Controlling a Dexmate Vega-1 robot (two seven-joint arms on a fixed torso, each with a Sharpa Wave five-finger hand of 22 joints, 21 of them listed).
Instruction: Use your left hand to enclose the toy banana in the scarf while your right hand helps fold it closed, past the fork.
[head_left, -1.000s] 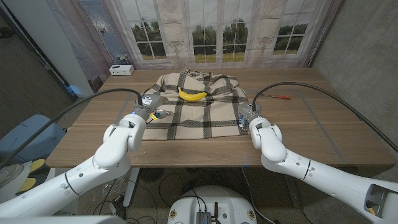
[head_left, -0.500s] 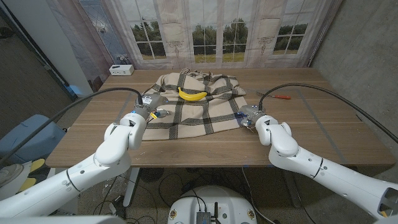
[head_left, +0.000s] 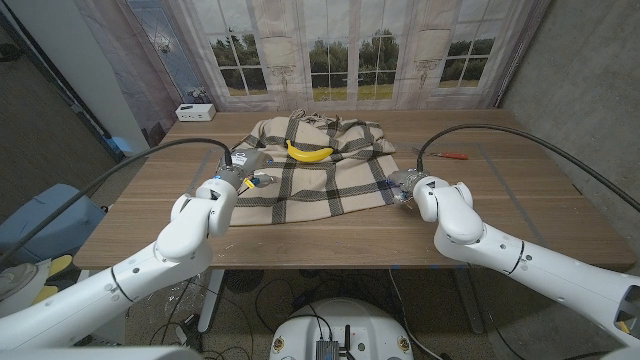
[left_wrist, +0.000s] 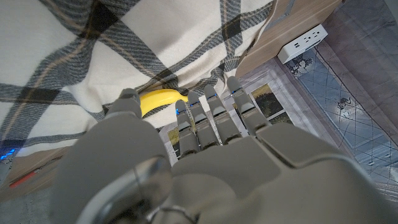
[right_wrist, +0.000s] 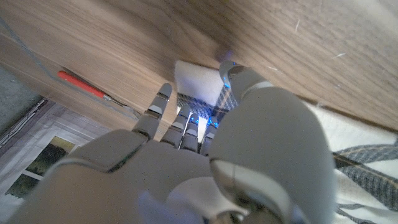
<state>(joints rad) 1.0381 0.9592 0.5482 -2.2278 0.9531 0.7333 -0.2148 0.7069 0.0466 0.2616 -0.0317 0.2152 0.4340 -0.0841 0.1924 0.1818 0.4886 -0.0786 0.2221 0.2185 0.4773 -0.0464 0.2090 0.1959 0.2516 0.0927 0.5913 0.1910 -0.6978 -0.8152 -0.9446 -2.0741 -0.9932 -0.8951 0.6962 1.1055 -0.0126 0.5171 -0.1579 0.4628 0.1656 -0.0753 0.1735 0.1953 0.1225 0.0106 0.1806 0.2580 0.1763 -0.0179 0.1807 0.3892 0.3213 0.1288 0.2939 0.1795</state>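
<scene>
Yellow toy banana (head_left: 309, 153) on plaid scarf (head_left: 320, 180), hands at edges

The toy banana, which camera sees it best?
The head view. The whole toy banana shows there, lying on the far part of the plaid scarf. The left wrist view catches a yellow piece of it behind the left hand. In the right wrist view I can't find it.

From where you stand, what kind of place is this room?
Probably a staged indoor test room, not a home: a printed backdrop of windows and trees hangs behind the long wooden table, beside a bare grey concrete wall, and a white power strip sits on the table's far corner.
</scene>
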